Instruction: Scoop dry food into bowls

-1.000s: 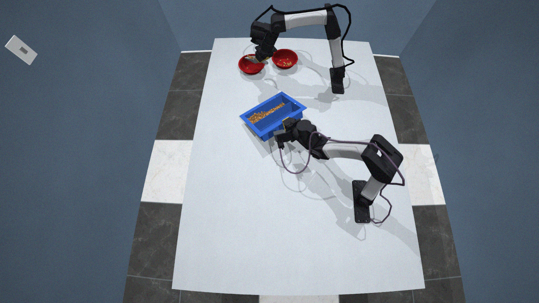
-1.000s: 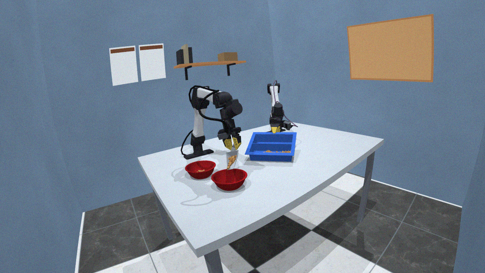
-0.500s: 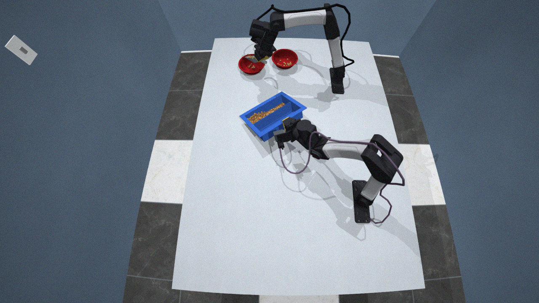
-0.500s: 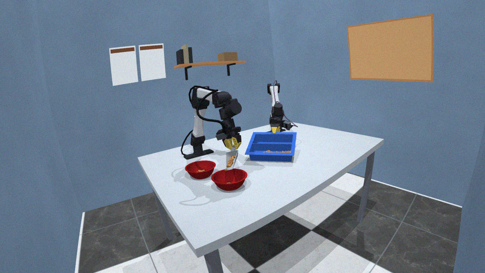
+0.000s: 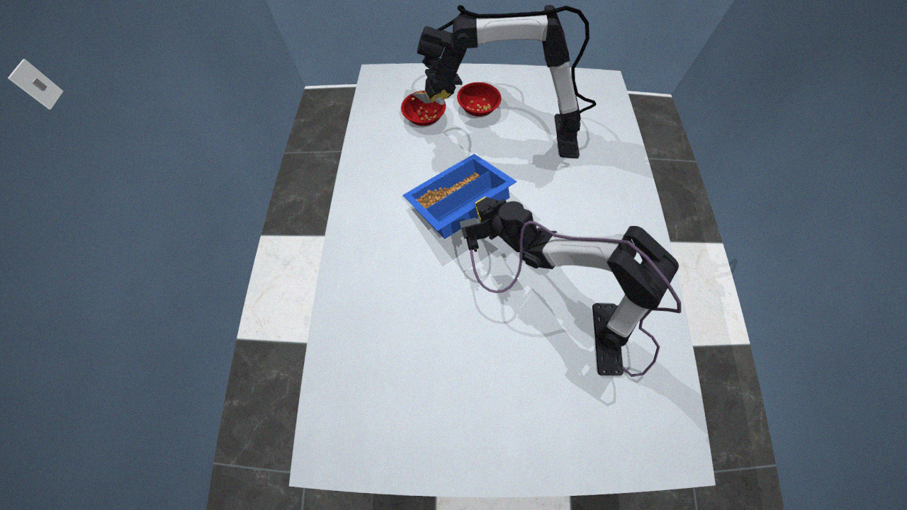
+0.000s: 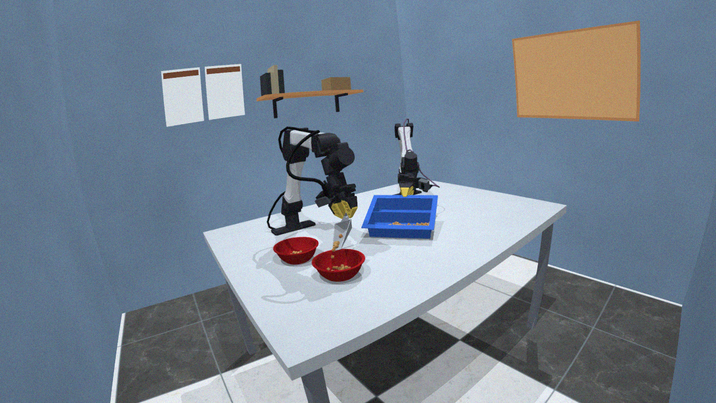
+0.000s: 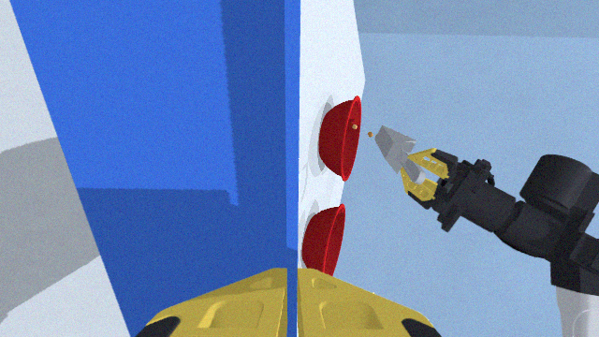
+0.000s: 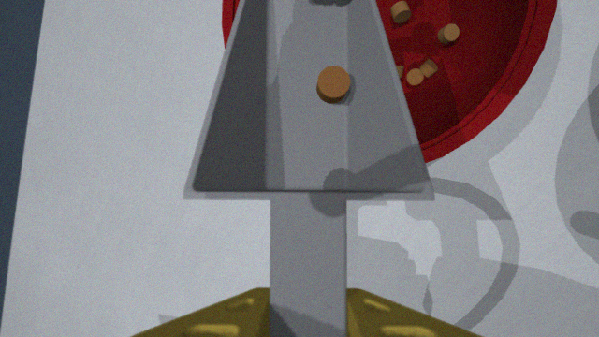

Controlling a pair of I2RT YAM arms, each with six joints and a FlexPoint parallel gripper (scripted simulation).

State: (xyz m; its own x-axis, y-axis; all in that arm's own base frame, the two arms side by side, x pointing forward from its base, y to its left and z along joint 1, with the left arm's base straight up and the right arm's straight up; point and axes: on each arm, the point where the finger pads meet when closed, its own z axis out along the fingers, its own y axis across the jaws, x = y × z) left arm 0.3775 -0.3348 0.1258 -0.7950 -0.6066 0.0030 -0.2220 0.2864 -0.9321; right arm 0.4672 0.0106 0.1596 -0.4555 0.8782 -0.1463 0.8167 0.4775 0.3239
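Observation:
My left gripper is shut on a wall of the blue box. Food lies along the box's far compartment. My right gripper is shut on the grey scoop's handle. The scoop is tipped steeply over one red bowl; pieces are falling from it. One piece shows against the blade. That bowl and the other red bowl each hold several pieces.
The two bowls stand close together, upright near one end of the white table. The box stands between them and my left arm's base. My right arm's base stands beyond the second bowl.

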